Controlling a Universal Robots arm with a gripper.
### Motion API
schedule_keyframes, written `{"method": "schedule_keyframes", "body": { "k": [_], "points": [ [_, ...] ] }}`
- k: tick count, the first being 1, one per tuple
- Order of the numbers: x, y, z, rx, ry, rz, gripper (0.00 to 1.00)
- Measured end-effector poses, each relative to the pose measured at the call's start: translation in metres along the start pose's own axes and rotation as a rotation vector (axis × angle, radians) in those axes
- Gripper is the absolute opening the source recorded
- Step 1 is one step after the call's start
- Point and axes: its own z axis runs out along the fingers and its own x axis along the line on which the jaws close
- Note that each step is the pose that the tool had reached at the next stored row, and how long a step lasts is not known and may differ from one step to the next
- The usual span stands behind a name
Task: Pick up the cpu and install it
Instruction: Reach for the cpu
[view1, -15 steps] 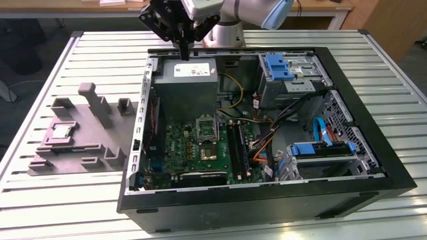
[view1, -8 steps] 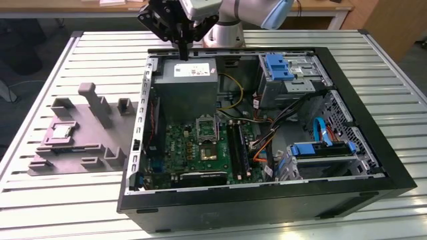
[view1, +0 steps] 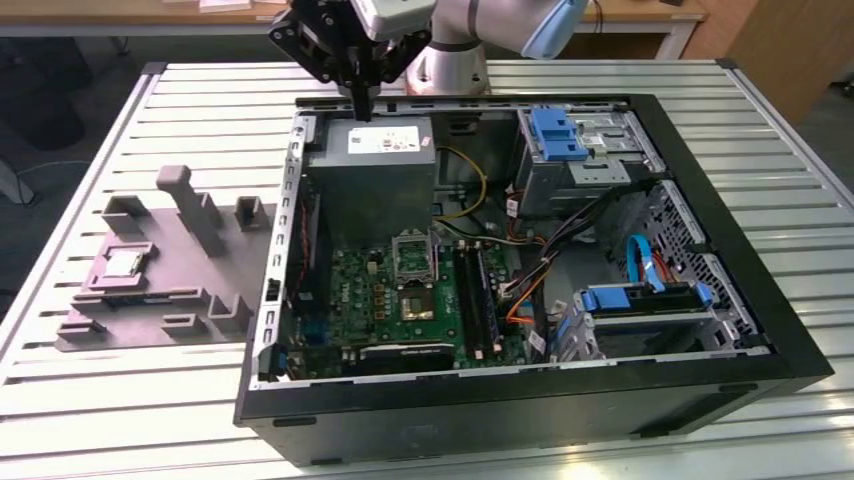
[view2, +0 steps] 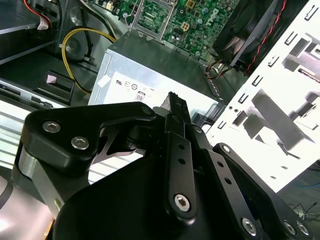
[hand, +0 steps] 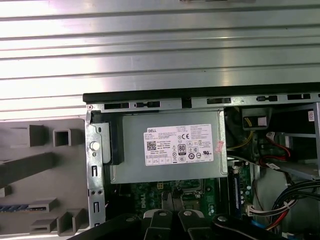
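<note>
Plainly, the work stands at the reach for the pick: the gripper (view1: 363, 108) hangs at the top centre of the exterior view, over the back edge of the open computer case (view1: 534, 405) and just above the grey power supply box (view1: 378, 180). Its claw is drawn narrow, the fingertips (view2: 175, 102) pressed together in the second wrist view, with nothing between them.

The cpu (view1: 123, 262) lies flat in a square recess of the grey fixture plate (view1: 140, 318), on the slatted table (view1: 107, 385) at the exterior view's left, well apart from the gripper and outside the case. The socket (view1: 415, 256) sits on the green motherboard (view1: 387, 300) near the frame's middle, below the power supply; whether its frame is open I cannot tell.

To do this step well, I judge the claw must spread before it comes near the chip, then descend straight and square to its edges, since a thin flat part in a recess offers little to grasp. The upright posts on the plate (view1: 200, 215) stand close beside the recess, so a vertical approach looks safer than a slanted one
</note>
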Motion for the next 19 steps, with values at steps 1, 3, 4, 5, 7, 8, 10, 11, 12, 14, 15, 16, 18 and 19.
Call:
{"method": "schedule_keyframes", "body": {
  "k": [1,3,4,5,7,8,10,11,12,14,15,16,18,19],
  "points": [
    [0.0001,0.0,0.0,0.0,0.0,0.0,0.11],
    [0.0006,0.0,0.0,0.0,0.0,0.0,0.11],
    [0.0008,-0.0001,-0.0001,0.0,0.0,0.0,0.11],
    [0.0011,-0.0001,0.0,0.0,0.0,0.0,0.11],
    [0.0017,-0.0001,0.0,0.0,0.0,0.0,0.11],
    [0.0021,-0.0001,-0.0001,0.0,0.0,0.0,0.11],
    [0.0027,-0.0002,-0.0001,0.0001,0.0,0.0,0.11],
    [0.003,-0.0002,-0.0001,0.0,0.0,0.0,0.11],
    [0.0032,-0.0002,-0.0001,0.0,0.0,0.0,0.11],
    [0.0068,-0.0005,0.0,0.0,0.0,0.0,0.11],
    [0.007,-0.0005,0.0,0.0,0.0,0.0,0.11],
    [0.0072,-0.0005,0.0,0.0,0.0,0.0,0.11],
    [0.0077,-0.0006,0.0,0.0,0.0,0.0,0.11],
    [0.008,-0.0006,0.0,0.0,0.0,0.0,0.11]
  ]
}}
